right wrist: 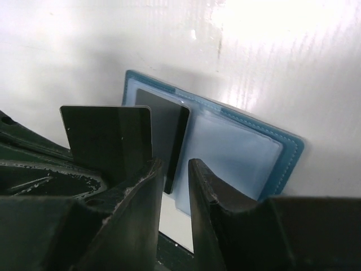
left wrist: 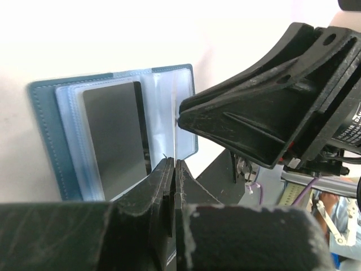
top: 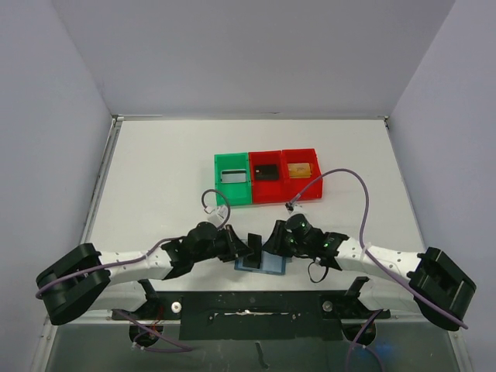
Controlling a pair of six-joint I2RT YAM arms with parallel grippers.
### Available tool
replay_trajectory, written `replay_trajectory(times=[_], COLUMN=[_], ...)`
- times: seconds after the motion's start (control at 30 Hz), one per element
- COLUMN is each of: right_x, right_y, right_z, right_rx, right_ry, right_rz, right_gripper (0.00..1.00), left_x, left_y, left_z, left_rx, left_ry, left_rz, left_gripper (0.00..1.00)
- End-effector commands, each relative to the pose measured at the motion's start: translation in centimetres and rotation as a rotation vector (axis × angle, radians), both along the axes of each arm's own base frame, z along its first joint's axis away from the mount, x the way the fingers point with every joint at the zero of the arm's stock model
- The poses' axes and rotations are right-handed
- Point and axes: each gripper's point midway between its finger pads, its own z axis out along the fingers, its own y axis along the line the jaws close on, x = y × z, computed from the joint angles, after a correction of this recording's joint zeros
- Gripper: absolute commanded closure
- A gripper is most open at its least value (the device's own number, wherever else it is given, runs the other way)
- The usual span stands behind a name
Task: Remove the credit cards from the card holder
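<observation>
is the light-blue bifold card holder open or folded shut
Open: the light-blue bifold card holder lies spread flat, both panels' clear sleeves showing, a dark grey card in one.

You have 1 card holder (right wrist: 237,149) and 2 dark cards: 1 sleeved card (right wrist: 169,130) and 1 upright card (right wrist: 107,141). You can count 3 bins: 1 green bin (top: 232,196) and 2 red ones, the middle red bin (top: 267,194) and the right red bin (top: 304,189). Each bin holds 1 flat item: 1 pale item (top: 232,177), 1 dark item (top: 267,171) and 1 tan item (top: 298,167). You also have 2 grippers: 1 left gripper (left wrist: 172,164) and 1 right gripper (right wrist: 175,166).
</observation>
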Motion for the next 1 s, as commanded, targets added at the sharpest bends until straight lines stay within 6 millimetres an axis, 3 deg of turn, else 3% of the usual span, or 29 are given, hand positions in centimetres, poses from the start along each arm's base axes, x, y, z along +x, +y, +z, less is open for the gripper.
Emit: replay_trajectory(times=[0.0,0.17,0.33,0.43,0.53,0.57,0.7,0.87,0.97], right_x=[1.5,1.0,1.2,2.6,3.7,4.0,4.0,1.6,1.2], right_y=[3.1,4.4,1.8,1.3,0.5,0.4,1.3,3.5,4.1], right_z=[4.6,3.4,0.2,1.9,4.2,4.7,6.3,4.6,3.2], right_rx=[0.159,0.176,0.022,-0.044,-0.092,-0.090,0.023,0.220,0.261], right_ry=[-0.106,-0.039,-0.003,-0.076,-0.149,-0.167,-0.195,-0.091,-0.040], right_rz=[0.053,0.089,0.024,0.079,0.074,0.071,0.082,0.125,0.113], right_gripper=[0.73,0.73,0.70,0.67,0.54,0.49,0.42,0.46,0.52], left_x=[1.1,1.4,1.3,1.7,2.4,2.6,3.2,3.9,4.0], left_y=[1.6,3.5,4.3,5.1,6.0,6.2,7.1,8.6,9.3], left_z=[0.6,0.8,0.9,0.6,1.4,1.8,2.8,3.0,3.0], left_rx=[0.044,0.078,0.065,0.090,0.090,0.082,0.075,0.095,0.099], left_ry=[-0.052,-0.070,-0.079,-0.076,-0.102,-0.112,-0.133,-0.131,-0.136], left_rz=[0.068,0.135,0.141,0.174,0.229,0.242,0.269,0.324,0.352], left_gripper=[1.00,1.00,1.00,1.00,1.00,1.00,1.00,1.00,1.00])
